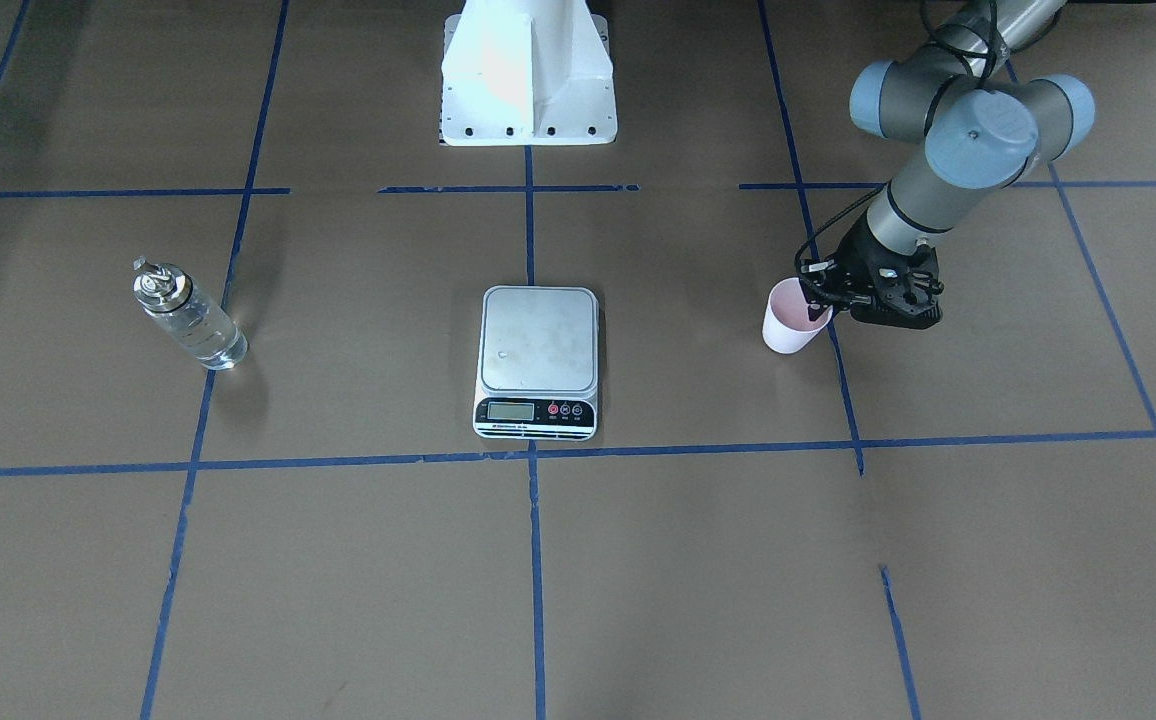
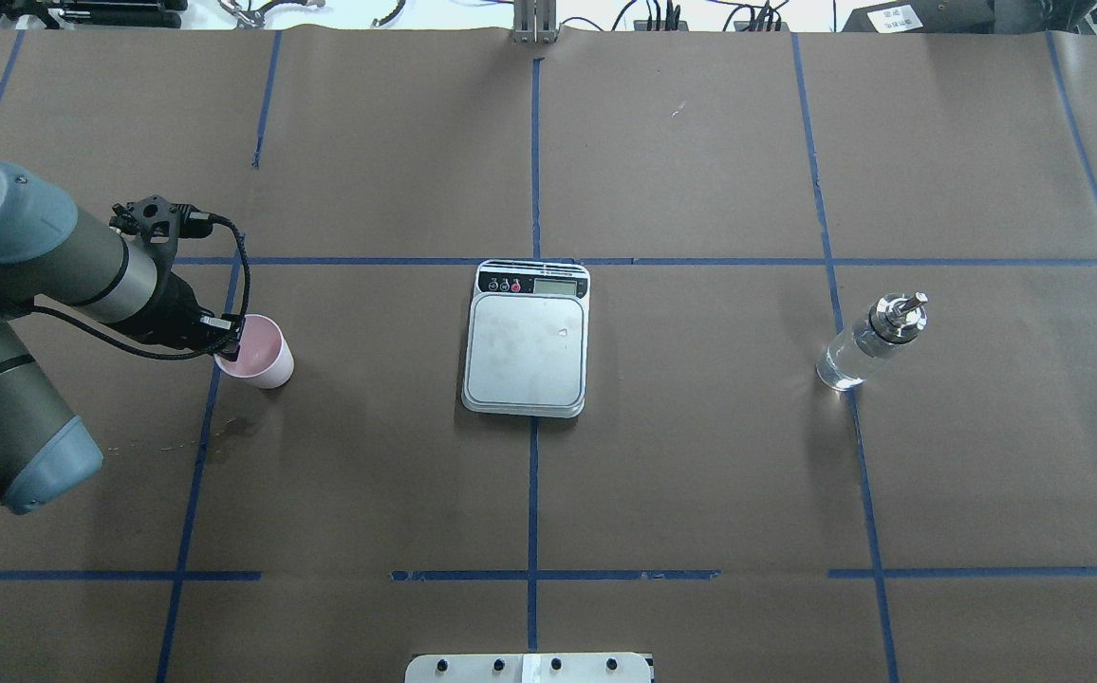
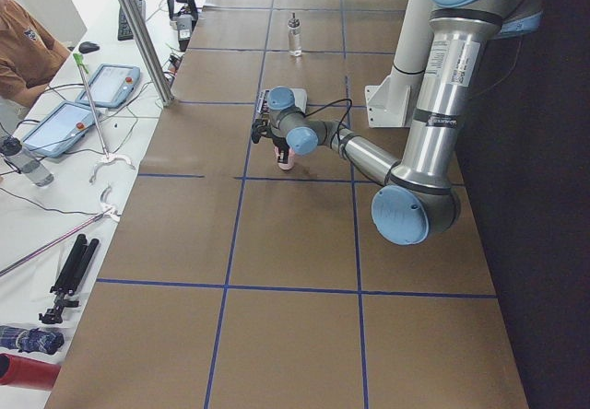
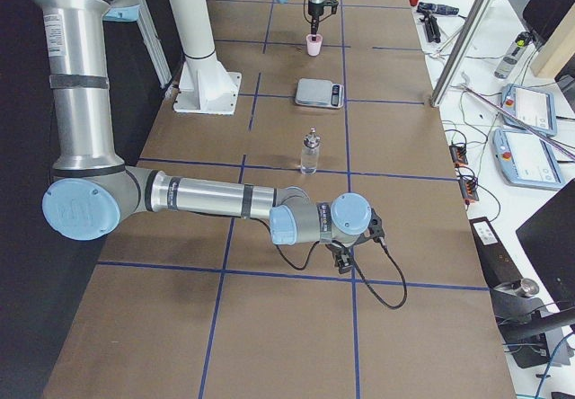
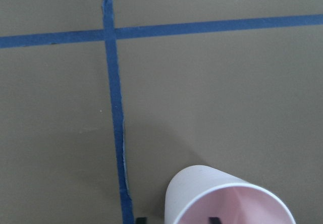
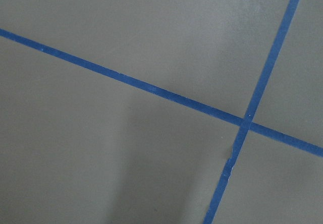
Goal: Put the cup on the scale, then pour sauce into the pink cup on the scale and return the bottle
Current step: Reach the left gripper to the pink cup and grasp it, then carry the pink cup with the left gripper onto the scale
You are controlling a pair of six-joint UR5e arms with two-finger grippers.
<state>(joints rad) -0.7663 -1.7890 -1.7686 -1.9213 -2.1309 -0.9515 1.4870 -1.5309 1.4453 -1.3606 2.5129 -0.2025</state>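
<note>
The pale pink cup (image 1: 790, 325) (image 2: 262, 353) (image 5: 202, 188) stands upright on the brown table, well to one side of the scale (image 1: 538, 340) (image 2: 527, 349). My left gripper (image 1: 818, 305) (image 2: 226, 346) (image 5: 177, 219) reaches down over the cup's rim, closing, one fingertip inside and one outside the wall. Nothing sits on the scale's silver plate. The bottle (image 1: 190, 318) (image 2: 866, 346) (image 4: 311, 154) of clear sauce stands upright on the other side of the scale. My right gripper (image 4: 343, 262) hovers low over bare table, far from the bottle; I cannot tell whether it is open or shut.
Blue tape lines divide the brown table cover into squares. The white robot base (image 1: 528, 80) stands at the table's edge behind the scale. Benches with tablets (image 3: 109, 85) and cables run along the far side, where a seated person (image 3: 23, 45) is.
</note>
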